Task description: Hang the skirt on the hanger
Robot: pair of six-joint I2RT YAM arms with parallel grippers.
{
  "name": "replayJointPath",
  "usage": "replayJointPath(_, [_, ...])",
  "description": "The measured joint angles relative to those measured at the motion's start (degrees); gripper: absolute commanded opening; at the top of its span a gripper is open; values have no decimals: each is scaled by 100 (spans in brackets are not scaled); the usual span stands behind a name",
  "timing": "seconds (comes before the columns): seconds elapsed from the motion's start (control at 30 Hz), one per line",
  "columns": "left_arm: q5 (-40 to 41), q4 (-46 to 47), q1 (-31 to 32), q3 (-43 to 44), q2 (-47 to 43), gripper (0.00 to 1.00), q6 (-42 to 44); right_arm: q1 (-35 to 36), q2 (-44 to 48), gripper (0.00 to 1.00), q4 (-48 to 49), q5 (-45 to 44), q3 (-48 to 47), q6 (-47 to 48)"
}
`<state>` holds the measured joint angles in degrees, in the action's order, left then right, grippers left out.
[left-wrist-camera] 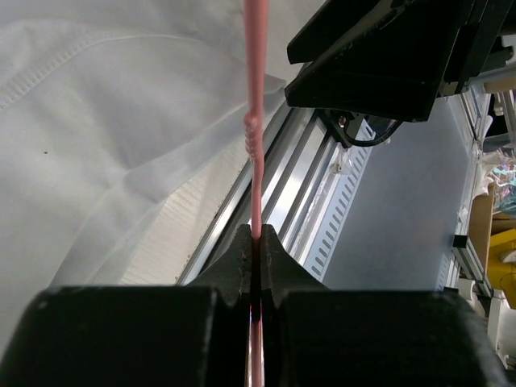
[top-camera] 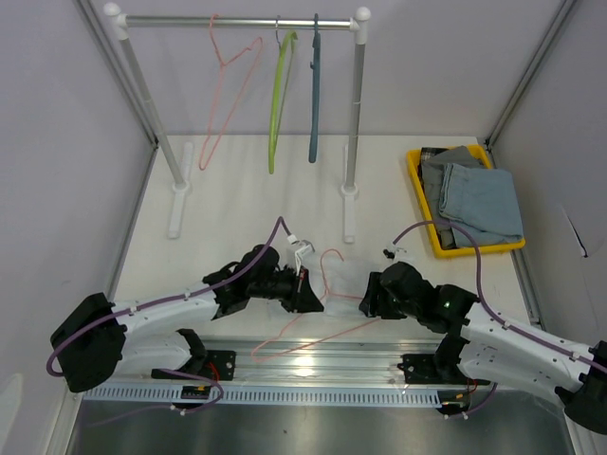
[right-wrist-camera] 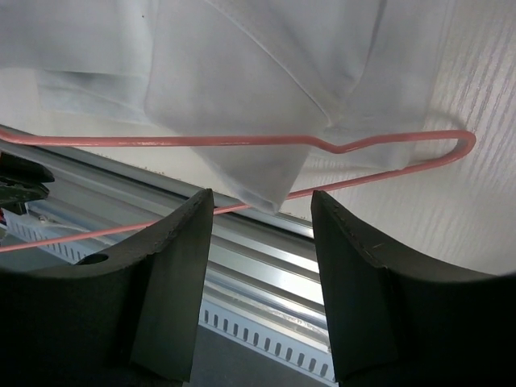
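Note:
A pink wire hanger (top-camera: 327,275) is held up off the table between my two grippers. My left gripper (top-camera: 311,292) is shut on its wire (left-wrist-camera: 256,121), which runs straight up from the closed fingertips (left-wrist-camera: 255,234). The white skirt (right-wrist-camera: 258,81) lies crumpled on the table, one corner draped over the hanger's wire (right-wrist-camera: 387,141). In the left wrist view the skirt (left-wrist-camera: 105,145) fills the left side. My right gripper (top-camera: 363,303) stands open just short of that hanging skirt corner (right-wrist-camera: 262,201), with nothing between its fingers. In the top view the white skirt barely shows against the white table.
At the back stands a clothes rail (top-camera: 237,20) with pink (top-camera: 228,90), green (top-camera: 279,100) and blue (top-camera: 314,90) hangers. A yellow bin (top-camera: 417,190) of folded clothes sits at the right. An aluminium rail (top-camera: 322,355) runs along the near table edge.

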<state>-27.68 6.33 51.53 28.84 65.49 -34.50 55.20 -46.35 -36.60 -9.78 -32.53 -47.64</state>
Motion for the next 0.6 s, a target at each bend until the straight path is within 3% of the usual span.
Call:
replayJointPath(0.47, [-262, 221, -409, 0, 61, 0, -2, 90, -420, 50, 323, -201, 157, -133])
replayJointPath(0.6, [-302, 249, -415, 0, 96, 0, 0, 90, -643, 39, 476, -352, 157, -129])
